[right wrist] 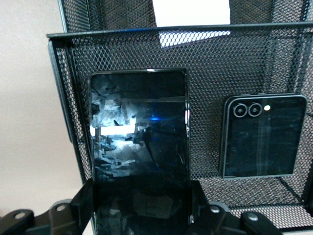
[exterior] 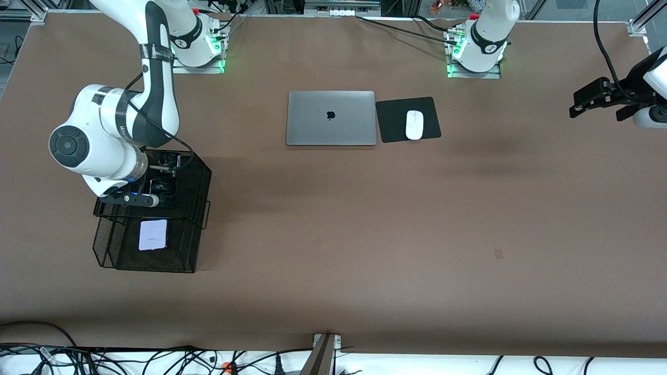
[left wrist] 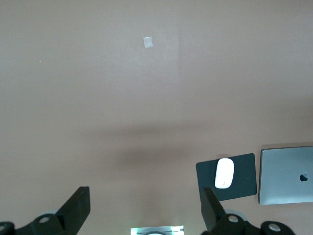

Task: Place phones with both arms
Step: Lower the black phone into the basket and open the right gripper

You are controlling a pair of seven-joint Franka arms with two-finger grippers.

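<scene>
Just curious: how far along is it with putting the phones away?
Nearly done. The white phone and the squarish black phone already lie in the mesh basket. The right claw, over the basket, holds the long black phone, not yet released. The left claw waits open.

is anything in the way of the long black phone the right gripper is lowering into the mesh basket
Nothing visible. The right gripper holds the long black phone over the mesh basket's upper tier; the small black phone lies beside it, apart.

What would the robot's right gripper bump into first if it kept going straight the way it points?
Probably the mesh floor of the black wire basket. The right gripper is shut on the long black phone, so the phone's end would likely touch down first, beside the small black phone.
</scene>
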